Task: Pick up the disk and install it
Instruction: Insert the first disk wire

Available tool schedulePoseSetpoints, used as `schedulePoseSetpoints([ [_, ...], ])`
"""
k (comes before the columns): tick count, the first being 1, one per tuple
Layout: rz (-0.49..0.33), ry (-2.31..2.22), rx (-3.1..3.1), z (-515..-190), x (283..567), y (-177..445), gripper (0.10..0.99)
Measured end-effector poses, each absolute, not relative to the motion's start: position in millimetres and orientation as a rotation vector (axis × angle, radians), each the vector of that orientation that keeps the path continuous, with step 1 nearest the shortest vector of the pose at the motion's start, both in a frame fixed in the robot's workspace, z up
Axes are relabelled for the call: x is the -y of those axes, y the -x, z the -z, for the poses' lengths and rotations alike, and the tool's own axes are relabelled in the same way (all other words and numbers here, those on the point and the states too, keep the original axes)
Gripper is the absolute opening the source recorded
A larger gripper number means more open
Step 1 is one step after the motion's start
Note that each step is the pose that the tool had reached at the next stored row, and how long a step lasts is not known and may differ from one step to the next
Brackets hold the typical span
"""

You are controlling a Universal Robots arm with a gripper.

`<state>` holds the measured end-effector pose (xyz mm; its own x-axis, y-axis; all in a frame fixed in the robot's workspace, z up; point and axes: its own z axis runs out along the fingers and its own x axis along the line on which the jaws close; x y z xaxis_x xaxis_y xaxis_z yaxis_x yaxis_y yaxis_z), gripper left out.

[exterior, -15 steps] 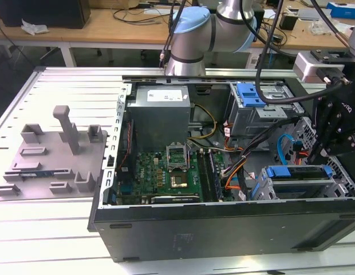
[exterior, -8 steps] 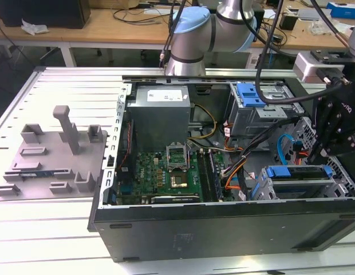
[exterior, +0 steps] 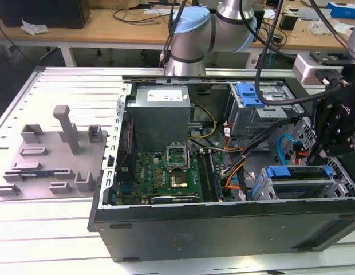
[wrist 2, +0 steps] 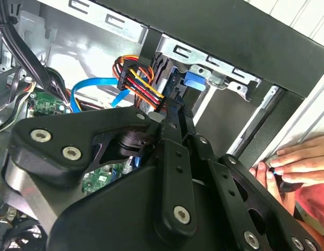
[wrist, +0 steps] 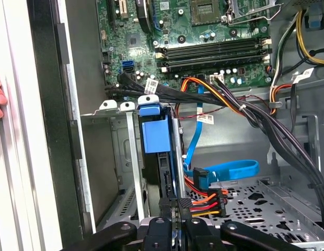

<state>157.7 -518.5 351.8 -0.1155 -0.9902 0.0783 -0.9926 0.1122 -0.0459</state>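
The disk (exterior: 295, 173), silver with a bright blue bracket, sits on edge in the lower drive cage (exterior: 340, 184) at the exterior view's right of the open computer case. In the first wrist view its blue bracket (wrist: 154, 130) stands between the cage walls (wrist: 131, 157). The same blue bracket (wrist 2: 195, 82) shows in the second wrist view. My gripper (exterior: 329, 150) hangs over that cage. Its black fingers lie close together and look shut (wrist: 172, 206), with the tips (wrist 2: 175, 112) at the disk's near end beside the power plug. Whether they touch the disk I cannot tell.
Orange, red and black power cables (wrist: 204, 201) and a blue data cable (wrist: 230, 170) crowd the cage. Further in lie the motherboard (exterior: 160, 175) and grey power supply (exterior: 160, 114). A person's hands are beyond the case edge. A grey fixture (exterior: 51, 154) lies on the table.
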Motion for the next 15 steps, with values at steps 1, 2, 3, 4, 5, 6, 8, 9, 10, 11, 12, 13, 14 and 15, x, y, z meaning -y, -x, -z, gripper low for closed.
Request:
schedulePoseSetpoints([
  [1, -0.135, -2.07, 2.322, -351.7, 518.5, -157.7, 0.169],
  [2, -0.135, -2.07, 2.322, -351.4, 518.5, -157.7, 0.169],
  [3, -0.135, -2.07, 2.322, -351.1, 518.5, -157.7, 0.169],
  [4, -0.135, -2.07, 2.322, -350.9, 518.5, -157.7, 0.169],
  [5, -0.135, -2.07, 2.322, -350.7, 518.5, -157.7, 0.169],
  [6, -0.135, -2.07, 2.322, -350.5, 518.5, -157.7, 0.169],
  [8, -0.135, -2.07, 2.322, -349.8, 518.5, -157.7, 0.169],
  [9, -0.135, -2.07, 2.322, -349.5, 518.5, -157.7, 0.169],
  [10, -0.135, -2.07, 2.322, -349.4, 518.5, -157.7, 0.169],
  [11, -0.135, -2.07, 2.322, -349.0, 518.5, -157.7, 0.169],
  [12, -0.135, -2.07, 2.322, -348.6, 518.6, -157.7, 0.169],
  [13, -0.135, -2.07, 2.322, -348.4, 518.6, -157.7, 0.169],
  [14, -0.134, -2.07, 2.322, -347.9, 518.8, -157.7, 0.169],
  [15, -0.135, -2.07, 2.322, -347.5, 519.2, -157.7, 0.169],
])
